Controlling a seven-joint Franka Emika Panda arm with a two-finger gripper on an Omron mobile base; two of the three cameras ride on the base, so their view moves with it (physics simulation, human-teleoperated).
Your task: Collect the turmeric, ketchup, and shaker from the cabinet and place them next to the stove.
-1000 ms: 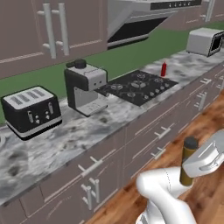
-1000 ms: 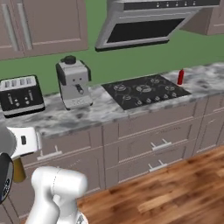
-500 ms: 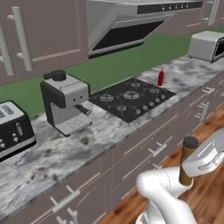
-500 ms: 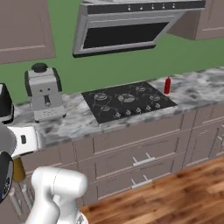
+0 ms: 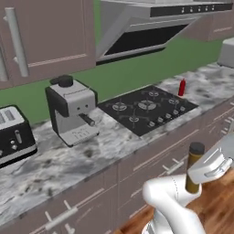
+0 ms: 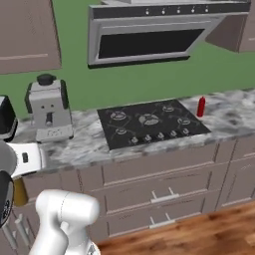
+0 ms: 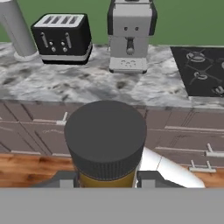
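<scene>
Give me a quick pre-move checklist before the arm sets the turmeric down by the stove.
1. Grip: end effector shut on the turmeric - ok.
2. Jar upright in hand, dark cap on top - ok.
3. Ketchup already on the counter, right of the stove - ok.
4. Free counter between the coffee machine and stove for placing - ok.
5. Jar at counter height: it sits low, in front of the drawers - not ok.
6. Shaker delivered - cannot tell.

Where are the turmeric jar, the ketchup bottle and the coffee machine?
turmeric jar (image 7: 105,131), hand view, on its dark cap.
ketchup bottle (image 6: 201,107), right base view, on its red body.
coffee machine (image 5: 73,109), left base view, on its front.
</scene>
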